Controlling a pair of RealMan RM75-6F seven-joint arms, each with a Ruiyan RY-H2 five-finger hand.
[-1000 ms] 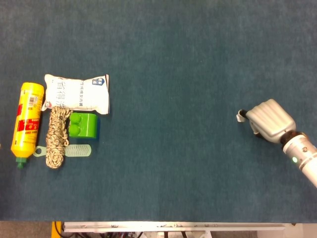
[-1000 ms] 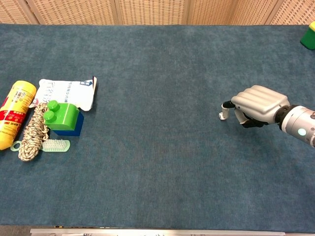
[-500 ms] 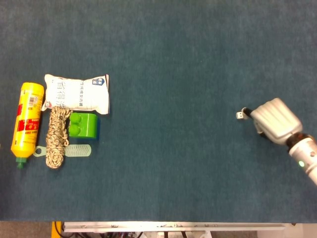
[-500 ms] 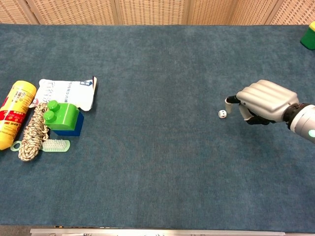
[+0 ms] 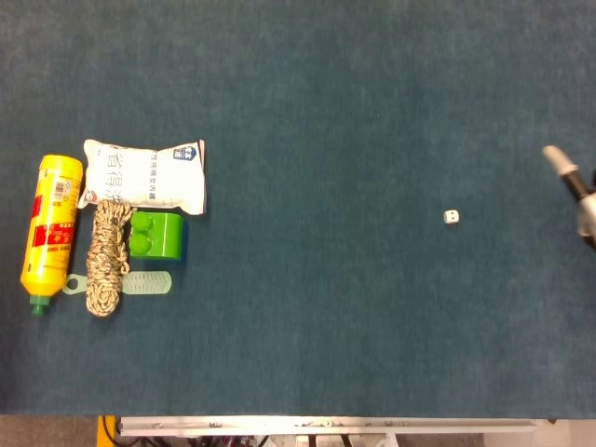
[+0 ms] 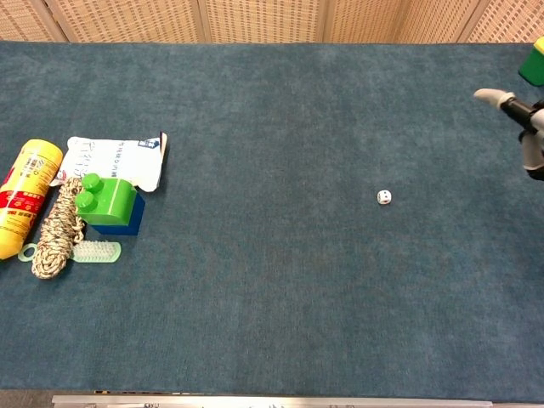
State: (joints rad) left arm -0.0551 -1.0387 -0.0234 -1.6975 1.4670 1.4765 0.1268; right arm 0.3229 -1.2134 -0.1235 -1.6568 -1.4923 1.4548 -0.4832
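A small white die (image 5: 451, 216) lies alone on the blue cloth, right of centre, also seen in the chest view (image 6: 384, 197). My right hand (image 5: 577, 191) shows only partly at the right edge, raised and well apart from the die, with one finger stretched out and nothing in it; the chest view shows it at the upper right (image 6: 523, 123). My left hand is in neither view.
At the far left lie a yellow bottle (image 5: 48, 228), a white packet (image 5: 144, 175), a coiled rope (image 5: 107, 256), a green block (image 5: 156, 234) and a pale green brush (image 5: 140, 282). A green object (image 6: 534, 64) sits at the far right edge.
My right hand let go of the die, lifted and drew back to the right edge. The die stays where it was set down.
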